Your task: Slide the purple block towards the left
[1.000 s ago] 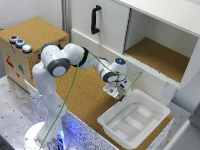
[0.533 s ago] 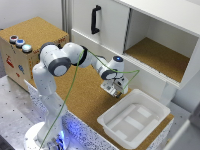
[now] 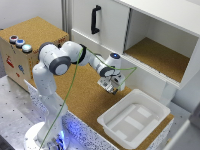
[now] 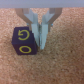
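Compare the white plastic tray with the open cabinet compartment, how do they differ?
The white plastic tray is pale and glossy and opens upward; the open cabinet compartment has a brown cork-like floor and opens to the front. The tray sits low on the cork tabletop; the compartment is raised above it. Both are empty, as far as the exterior view shows.

Exterior view: bright, even, diffuse light; no hard shadows. Soft shade inside open cabinet compartment [image 3: 162, 55] and beneath arm on cork desk [image 3: 82, 95]. White bin [image 3: 134, 121] near overexposed, little surface detail. Blue glow at robot base [image 3: 47, 137]. Overall low resolution, mildly soft, edges of frame blurrier.

Wrist view: dimmer, warm cast. Heavy blur and grain across frame; tool [image 4: 43, 44] smeared, purple block [image 4: 23, 41] dark, its yellow markings fuzzy. Faint shadow beside block on cork.
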Robot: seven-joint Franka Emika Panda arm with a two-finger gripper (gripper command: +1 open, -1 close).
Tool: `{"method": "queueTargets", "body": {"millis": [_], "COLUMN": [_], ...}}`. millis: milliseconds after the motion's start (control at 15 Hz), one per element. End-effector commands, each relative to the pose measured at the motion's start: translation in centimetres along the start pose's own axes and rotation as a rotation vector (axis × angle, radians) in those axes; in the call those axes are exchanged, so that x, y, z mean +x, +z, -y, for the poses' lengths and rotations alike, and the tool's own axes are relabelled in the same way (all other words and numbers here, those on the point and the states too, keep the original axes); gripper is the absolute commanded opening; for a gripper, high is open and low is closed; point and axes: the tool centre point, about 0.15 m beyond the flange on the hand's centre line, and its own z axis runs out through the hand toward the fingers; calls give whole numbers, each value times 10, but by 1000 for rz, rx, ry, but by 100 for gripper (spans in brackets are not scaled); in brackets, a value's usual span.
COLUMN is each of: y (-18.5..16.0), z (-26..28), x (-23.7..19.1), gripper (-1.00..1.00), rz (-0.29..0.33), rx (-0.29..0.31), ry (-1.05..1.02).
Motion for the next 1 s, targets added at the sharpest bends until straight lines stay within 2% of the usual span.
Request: {"method": "queueTargets", "body": {"millis": [0, 600, 933], "y": [-3, 2, -1], "z": [31, 85, 106], "x": [5, 19, 17], "gripper": [-100, -100, -100], "rz": [23, 44, 97], "rx": [-17, 5, 13], "ry": [9, -52, -76]}}
